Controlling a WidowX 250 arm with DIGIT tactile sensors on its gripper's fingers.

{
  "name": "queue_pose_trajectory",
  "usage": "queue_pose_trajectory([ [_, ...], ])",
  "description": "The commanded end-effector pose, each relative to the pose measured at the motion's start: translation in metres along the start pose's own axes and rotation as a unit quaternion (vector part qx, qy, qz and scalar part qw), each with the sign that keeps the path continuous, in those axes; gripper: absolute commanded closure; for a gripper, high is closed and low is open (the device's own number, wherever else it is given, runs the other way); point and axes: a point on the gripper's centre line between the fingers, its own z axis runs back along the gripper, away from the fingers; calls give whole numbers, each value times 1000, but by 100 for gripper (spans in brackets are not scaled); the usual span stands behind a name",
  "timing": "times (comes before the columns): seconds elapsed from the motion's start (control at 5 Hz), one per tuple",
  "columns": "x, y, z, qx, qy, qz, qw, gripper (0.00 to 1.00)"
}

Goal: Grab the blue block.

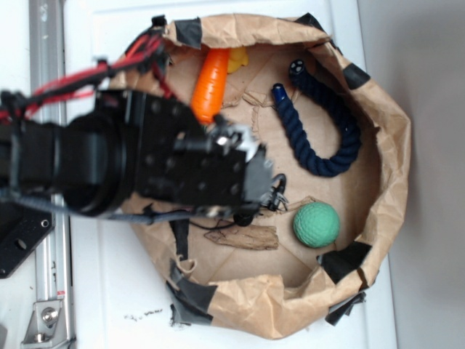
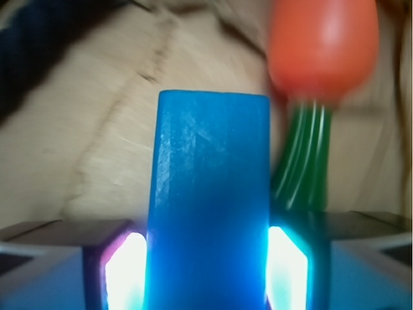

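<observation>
In the wrist view the blue block (image 2: 210, 194) stands lengthwise between my jaws, a flat bright blue slab with plain faces. Both lit pads (image 2: 126, 271) lie flush against its two sides, so my gripper (image 2: 206, 265) is shut on it. In the exterior view my gripper (image 1: 275, 190) sits low over the middle of the brown paper basin (image 1: 392, 145), and the arm hides the block there. The orange toy carrot (image 2: 322, 45) with its green stem lies just beyond the block to the right, and it also shows in the exterior view (image 1: 211, 83).
A dark navy rope (image 1: 320, 123) curls at the far right of the basin. A green ball (image 1: 316, 224) lies near the lower right. A piece of bark (image 1: 243, 236) lies below my gripper. A yellow toy (image 1: 238, 59) sits by the carrot. The crumpled paper walls ring everything.
</observation>
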Motion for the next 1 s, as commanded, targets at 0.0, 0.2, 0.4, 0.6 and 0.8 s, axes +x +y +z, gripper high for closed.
queue_pose_trajectory([
  [0.0,49,-9,87,-24,-56,-244,968,100],
  [0.2,29,-31,111,-35,-61,-363,929,100],
  [0.4,4,-28,119,-77,-50,-471,877,100],
  [0.6,-8,-21,126,-94,-56,-576,810,100],
  [0.8,4,-11,125,-106,-50,-646,754,100],
])
